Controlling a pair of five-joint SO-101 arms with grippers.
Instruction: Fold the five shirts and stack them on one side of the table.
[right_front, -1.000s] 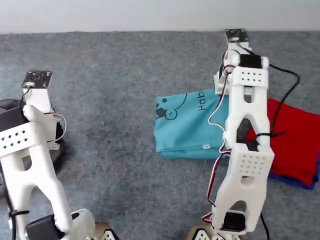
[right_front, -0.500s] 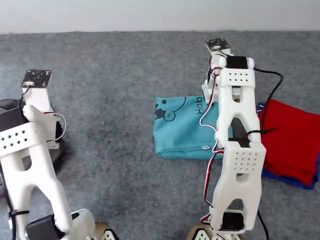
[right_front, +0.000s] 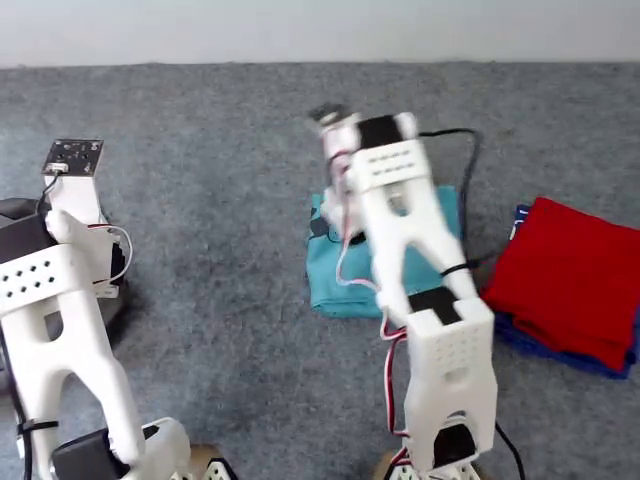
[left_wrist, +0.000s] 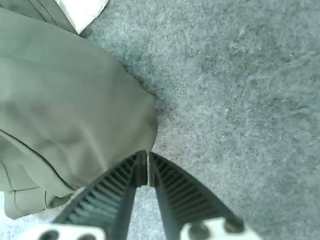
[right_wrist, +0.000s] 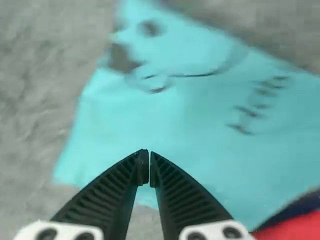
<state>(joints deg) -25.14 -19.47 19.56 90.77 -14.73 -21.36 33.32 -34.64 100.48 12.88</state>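
A folded teal shirt (right_front: 328, 283) with a dark print lies mid-table, partly under the right arm (right_front: 405, 215). In the right wrist view my right gripper (right_wrist: 145, 153) hangs shut and empty just above the teal shirt (right_wrist: 200, 120), near its printed end. A folded red shirt (right_front: 570, 280) rests on a blue one (right_front: 523, 337) at the right side. At the far left my left gripper (left_wrist: 148, 156) is shut with nothing in it, its tips at the edge of a crumpled olive shirt (left_wrist: 65, 110).
A pale cloth (left_wrist: 82, 11) peeks out beside the olive shirt. The left arm (right_front: 60, 290) stands over a dark heap (right_front: 15, 225) at the table's left edge. Grey carpet-like table surface (right_front: 220, 160) lies bare between the arms.
The right arm has swung left, from beside the red shirt to over the teal shirt's printed end. The left arm has kept still.
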